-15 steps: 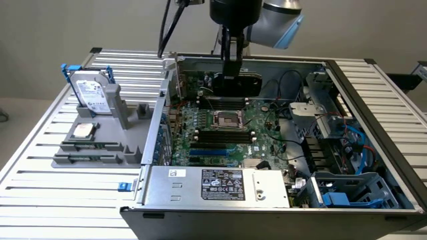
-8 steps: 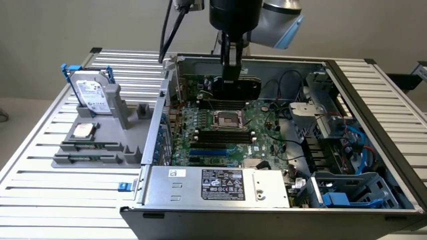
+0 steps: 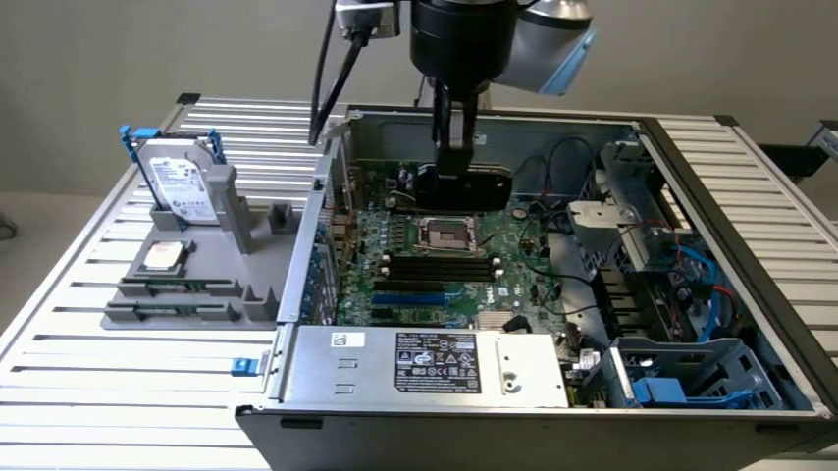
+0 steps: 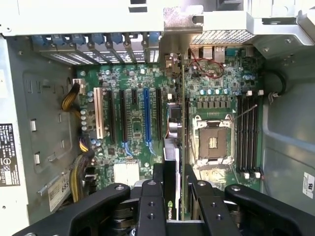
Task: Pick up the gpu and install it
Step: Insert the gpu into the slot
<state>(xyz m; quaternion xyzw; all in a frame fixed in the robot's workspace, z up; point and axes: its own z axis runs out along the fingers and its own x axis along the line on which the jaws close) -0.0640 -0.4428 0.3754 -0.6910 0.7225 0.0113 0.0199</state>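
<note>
Clamping the gpu (image 3: 469, 186) between its closed fingers, the gripper (image 3: 452, 157) hangs from the arm inside an open computer case (image 3: 772, 294). The card stands on edge with its glossy black face toward the exterior camera. It hangs well above the motherboard (image 3: 445, 265), between the CPU socket (image 3: 445, 234) and the blue slot.

From the wrist, the gripper (image 4: 173, 194) shows the gpu (image 4: 173, 132) edge-on, running between the CPU socket (image 4: 212, 142) and the blue slot (image 4: 146, 115).

At the near end of the case lie a power supply (image 3: 433, 363) with a black label and a blue drive cage (image 3: 694, 378).

The case rests on a slatted metal desk (image 3: 118, 392). On the exterior view's left, well apart from the gripper, a grey holder (image 3: 196, 294) carries an upright hard drive (image 3: 177, 182) in a blue frame and a small flat silver CPU (image 3: 164, 257). A plain grey wall stands behind.
</note>
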